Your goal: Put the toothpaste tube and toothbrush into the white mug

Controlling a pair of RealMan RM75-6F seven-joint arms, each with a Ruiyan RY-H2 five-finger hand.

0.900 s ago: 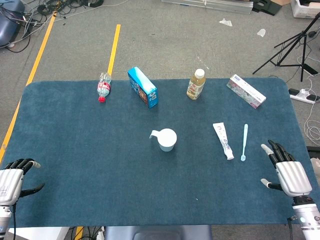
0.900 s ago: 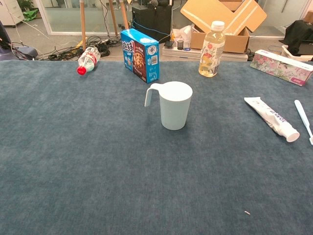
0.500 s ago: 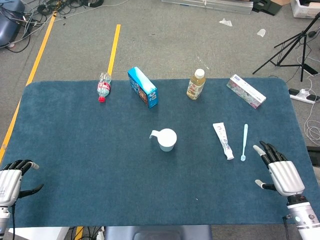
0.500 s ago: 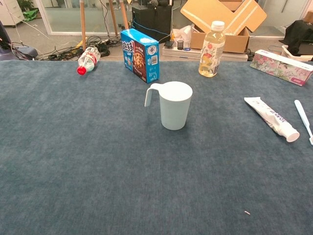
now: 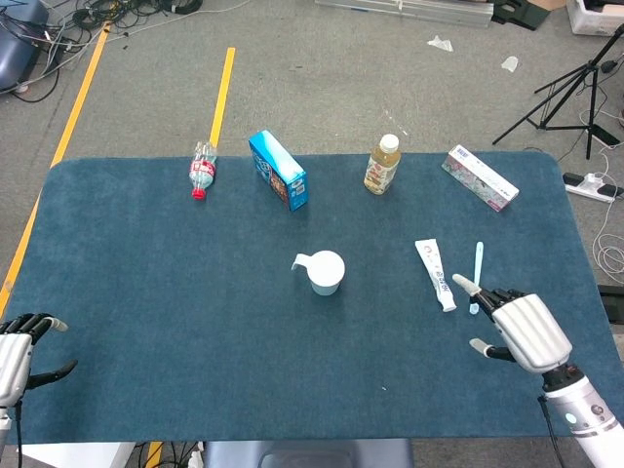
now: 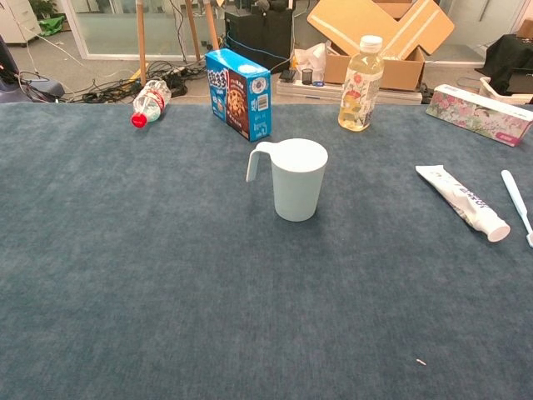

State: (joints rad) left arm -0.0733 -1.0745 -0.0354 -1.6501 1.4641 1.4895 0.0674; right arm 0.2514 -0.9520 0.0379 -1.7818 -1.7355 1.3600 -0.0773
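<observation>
The right hand (image 5: 514,327) hovers over the blue table (image 5: 175,292) at about four o'clock from the white mug (image 5: 327,272), fingers spread wide and holding nothing, fingertips just beside the lower end of the toothbrush (image 5: 477,269). The toothpaste tube (image 5: 435,274) lies flat just at nine o'clock of the toothbrush, well apart from the upright mug at its nine o'clock. The left hand (image 5: 18,346) sits at the table's near-left edge, fingers loosely apart, empty
</observation>
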